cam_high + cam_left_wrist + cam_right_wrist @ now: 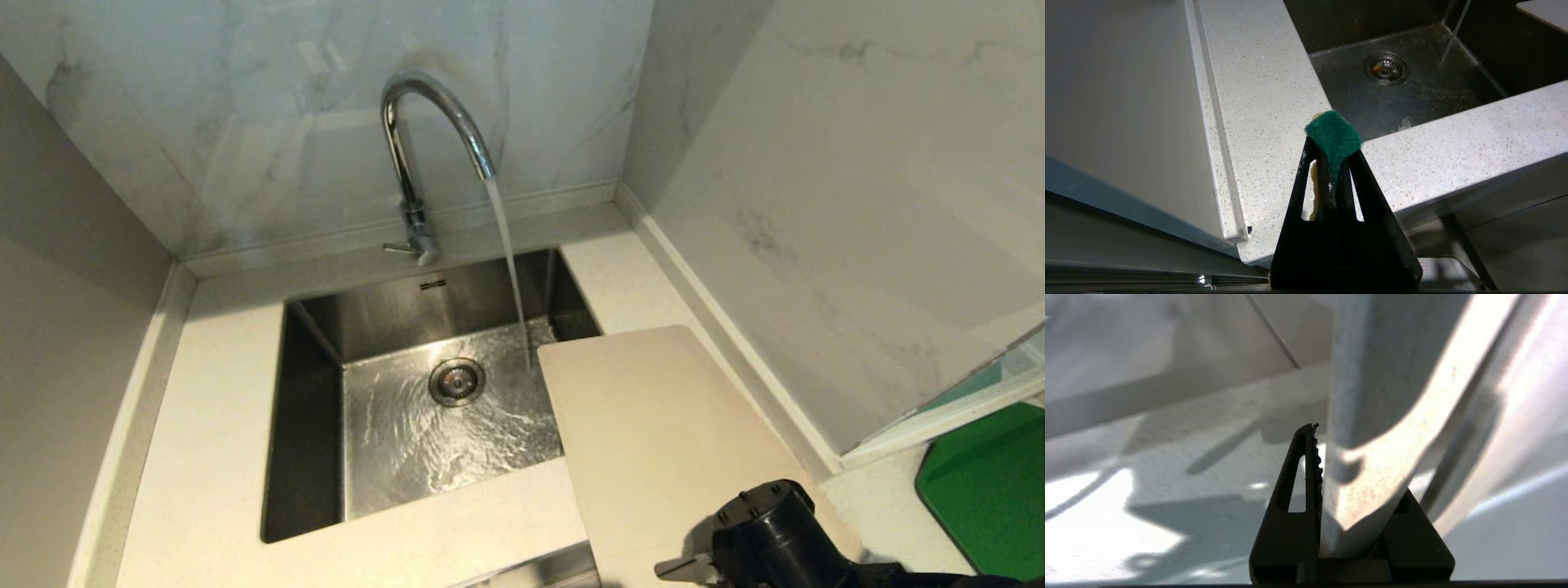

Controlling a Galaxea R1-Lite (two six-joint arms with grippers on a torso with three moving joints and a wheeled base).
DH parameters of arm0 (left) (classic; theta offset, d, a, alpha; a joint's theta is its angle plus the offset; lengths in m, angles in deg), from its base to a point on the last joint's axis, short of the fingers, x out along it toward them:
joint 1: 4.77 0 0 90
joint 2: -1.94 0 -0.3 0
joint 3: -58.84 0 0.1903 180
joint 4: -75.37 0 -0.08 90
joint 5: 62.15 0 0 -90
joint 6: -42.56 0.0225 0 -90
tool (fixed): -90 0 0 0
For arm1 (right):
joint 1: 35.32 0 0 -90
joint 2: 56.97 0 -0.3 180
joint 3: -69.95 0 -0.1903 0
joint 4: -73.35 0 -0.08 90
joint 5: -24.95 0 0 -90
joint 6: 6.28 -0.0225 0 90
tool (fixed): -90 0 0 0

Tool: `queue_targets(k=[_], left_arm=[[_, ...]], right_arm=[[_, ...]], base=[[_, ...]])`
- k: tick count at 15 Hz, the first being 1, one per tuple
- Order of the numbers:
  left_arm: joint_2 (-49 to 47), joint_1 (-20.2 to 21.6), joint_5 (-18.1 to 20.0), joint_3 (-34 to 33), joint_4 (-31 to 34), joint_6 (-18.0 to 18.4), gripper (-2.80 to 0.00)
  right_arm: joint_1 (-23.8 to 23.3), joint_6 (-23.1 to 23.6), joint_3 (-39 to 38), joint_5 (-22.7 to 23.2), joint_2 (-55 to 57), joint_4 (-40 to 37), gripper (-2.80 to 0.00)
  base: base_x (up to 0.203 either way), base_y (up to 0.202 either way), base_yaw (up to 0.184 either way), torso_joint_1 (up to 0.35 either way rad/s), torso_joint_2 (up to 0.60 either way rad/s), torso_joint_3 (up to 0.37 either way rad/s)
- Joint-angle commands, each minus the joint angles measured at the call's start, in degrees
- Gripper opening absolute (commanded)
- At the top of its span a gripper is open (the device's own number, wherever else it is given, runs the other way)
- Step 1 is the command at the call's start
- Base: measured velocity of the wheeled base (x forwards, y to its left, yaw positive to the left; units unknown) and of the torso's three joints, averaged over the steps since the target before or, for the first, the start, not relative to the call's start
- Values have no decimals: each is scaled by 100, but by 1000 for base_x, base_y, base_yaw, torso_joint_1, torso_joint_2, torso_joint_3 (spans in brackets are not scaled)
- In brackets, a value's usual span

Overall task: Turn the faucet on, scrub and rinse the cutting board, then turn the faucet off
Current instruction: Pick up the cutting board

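Head view gives you the whole layout: the faucet is running, a stream drops from the spout into the steel sink and lands close to the far corner of the cutting board, with water rippling around the drain. You'll see the board lying tilted over the sink's right edge and the counter, its far corner sticking out over the basin. At the bottom edge only the black wrist of your right arm shows, so you can't read the fingers from up there. Right wrist view fills that gap: the right gripper is clamped on the board's near edge, one serrated finger pressed against it, the other mostly hidden behind the board. It's blurry though, and the background is just pale smears you can't really sort out. Your left arm isn't in the head view at all. Left wrist view is the only place you get the left gripper, pinched shut on a sponge with a green scrub side and a bit of yellow peeking through the finger slots. It hangs off the counter's front edge, well apart from the board, which only pokes into that frame's far corner. Head view also catches a green board cut off at the right edge.
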Motion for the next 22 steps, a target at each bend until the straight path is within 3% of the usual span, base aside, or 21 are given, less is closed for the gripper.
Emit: queue_targets(k=[1, 10, 22], left_arm=[[-7, 3, -1, -4, 2, -4, -280], [-7, 3, -1, -4, 2, -4, -280], [-7, 3, -1, -9, 2, -4, -280]], right_arm=[[-73, 281, -11, -24, -418, 22, -280], [-95, 1750, -36, -195, -1486, 30, -280], [-104, 2137, -151, -166, -2322, 30, -280]], base=[[0, 0, 0, 0, 0, 0], [0, 0, 0, 0, 0, 0], [0, 0, 0, 0, 0, 0]])
